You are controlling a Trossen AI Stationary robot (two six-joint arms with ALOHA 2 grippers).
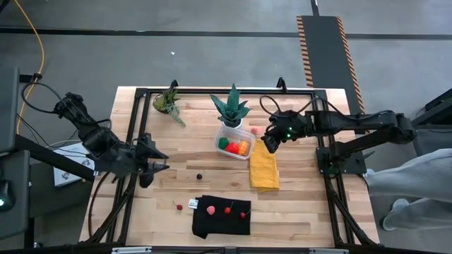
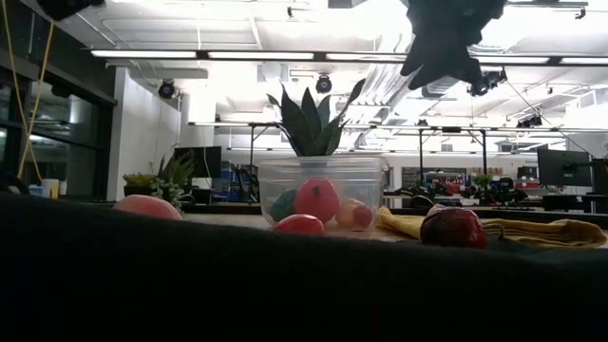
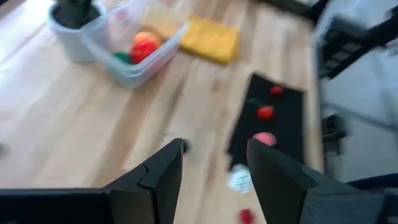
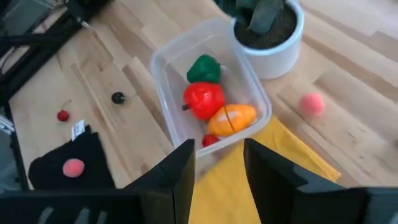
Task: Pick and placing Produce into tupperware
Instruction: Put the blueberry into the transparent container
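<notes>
The clear tupperware (image 1: 224, 135) stands on the table in front of a white plant pot (image 4: 273, 37). It holds a green piece (image 4: 204, 68), a red one (image 4: 203, 99), an orange one (image 4: 231, 118) and a small red one (image 4: 210, 140). More produce lies loose: a pink ball (image 4: 312, 103) beside the pot, a dark piece (image 1: 199, 176), a cherry (image 1: 179, 207), and pink and red pieces on a black cloth (image 1: 233, 224). My right gripper (image 4: 217, 149) hovers open above the tupperware's right side. My left gripper (image 3: 214, 149) hangs open at the table's left, empty.
A yellow cloth (image 1: 265, 169) lies right of the tupperware, under my right gripper (image 1: 267, 143). A second potted plant (image 1: 168, 102) stands at the far left. A black frame rims the table. Bare wood lies between my left gripper (image 1: 164, 159) and the tupperware.
</notes>
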